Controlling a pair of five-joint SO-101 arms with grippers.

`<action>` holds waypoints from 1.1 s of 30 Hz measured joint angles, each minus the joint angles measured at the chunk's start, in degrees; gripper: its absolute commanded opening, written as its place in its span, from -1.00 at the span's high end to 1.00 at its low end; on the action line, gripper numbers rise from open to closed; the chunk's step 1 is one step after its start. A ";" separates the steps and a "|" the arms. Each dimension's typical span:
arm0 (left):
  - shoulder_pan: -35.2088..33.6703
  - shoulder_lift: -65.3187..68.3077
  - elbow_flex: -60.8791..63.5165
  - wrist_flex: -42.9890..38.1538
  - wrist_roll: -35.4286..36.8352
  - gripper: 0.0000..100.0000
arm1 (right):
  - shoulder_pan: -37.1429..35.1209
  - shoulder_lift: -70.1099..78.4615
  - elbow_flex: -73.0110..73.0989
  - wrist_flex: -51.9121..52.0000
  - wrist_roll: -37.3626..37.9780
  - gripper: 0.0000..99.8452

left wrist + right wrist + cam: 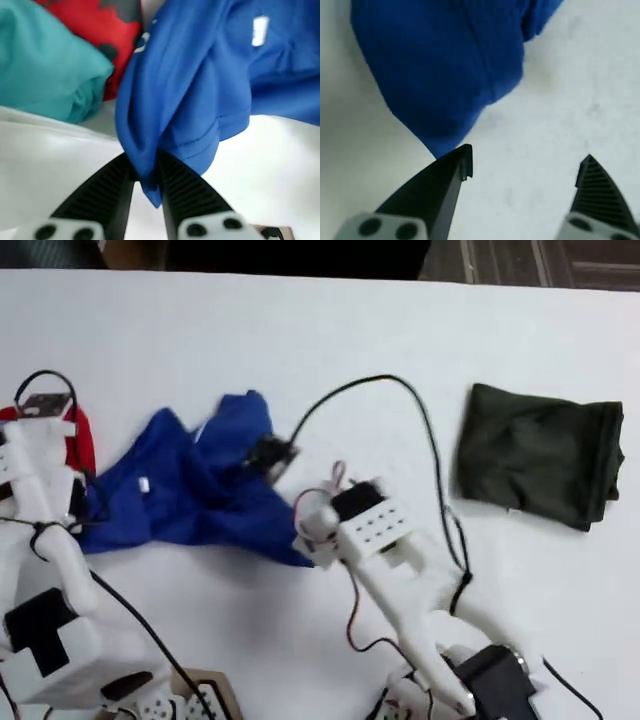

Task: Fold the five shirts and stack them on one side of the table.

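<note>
White table (350, 330) – broad and pale. The blue shirt (200, 490) lies crumpled left of centre, its long axis running side to side, with one peak bunched toward the far edge. A dark green shirt (540, 455), folded to a rough rectangle, sits well apart on the right side.

The right arm (390, 540) stretches from the near edge toward the blue shirt's right end. The left arm (40, 490) stands at the left edge. The left gripper (145, 167) is clamped on a blue fold. The right gripper (526, 157) is spread wide over bare table – one fingertip just beside the shirt's corner.

A teal shirt (45, 65) and a red shirt (105, 25) are bundled together just beside the blue shirt.
</note>
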 measured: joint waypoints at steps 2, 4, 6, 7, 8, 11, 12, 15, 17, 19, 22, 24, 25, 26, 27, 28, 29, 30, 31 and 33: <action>-1.23 0.00 0.00 0.00 -0.18 0.94 | -2.02 1.23 0.00 -0.35 0.00 0.33; -2.55 0.00 -0.62 0.00 -0.26 0.93 | -3.25 3.08 0.00 -1.32 0.09 0.33; -3.78 0.00 -2.73 0.18 -0.26 0.85 | -4.48 5.36 0.00 -2.73 -0.88 0.33; -4.22 0.00 -4.04 0.79 -0.26 0.79 | -5.10 6.77 0.00 -3.78 -1.85 0.33; -4.48 0.00 -5.36 1.58 -0.26 0.72 | -5.63 8.00 0.00 -4.66 -2.46 0.33; -4.84 0.00 -8.44 4.92 -2.73 0.61 | -7.47 12.13 -0.35 -7.30 -3.60 0.35; -4.84 0.00 -9.14 5.71 -3.52 0.59 | -7.91 13.54 -0.88 -7.47 -3.69 0.41; -4.84 0.00 -10.02 6.59 -4.66 0.59 | -8.26 17.05 -3.34 -7.56 -4.13 0.83; -4.84 0.00 -10.02 6.59 -5.01 0.59 | -8.09 18.02 -4.75 -7.56 -5.10 0.96; -4.84 0.00 -10.02 6.59 -5.01 0.59 | -7.30 18.11 -5.63 -7.56 -6.07 0.93; -4.84 0.00 -10.02 6.59 -5.01 0.59 | -4.57 18.11 -6.24 -7.56 -6.33 0.96; -4.84 0.00 -10.02 6.59 -5.01 0.59 | -1.76 17.93 -6.77 -6.07 -6.33 0.96; -4.66 0.00 -10.02 6.59 -5.01 0.59 | 0.00 16.97 -6.86 -4.84 -6.15 0.96; -4.22 0.00 -10.02 6.77 -5.01 0.59 | 2.11 15.56 -6.95 -3.78 -5.45 0.96; -3.43 0.00 -10.02 6.95 -5.01 0.59 | 4.31 13.98 -7.30 -2.73 -3.87 0.96; -2.37 0.00 -9.85 6.95 -5.01 0.59 | 6.68 12.31 -7.82 -1.67 -2.02 0.96; -1.14 0.00 -9.41 6.95 -5.01 0.59 | 9.23 10.46 -8.44 -0.70 -0.26 0.96; 0.44 0.00 -8.97 7.03 -5.01 0.59 | 11.87 8.44 -9.14 0.09 1.32 0.96; 2.02 0.00 -8.44 7.03 -5.01 0.59 | 14.42 6.51 -10.02 0.88 2.64 0.96; 5.27 0.00 -8.09 7.03 -5.01 0.59 | 19.25 2.90 -11.96 2.20 4.75 0.96</action>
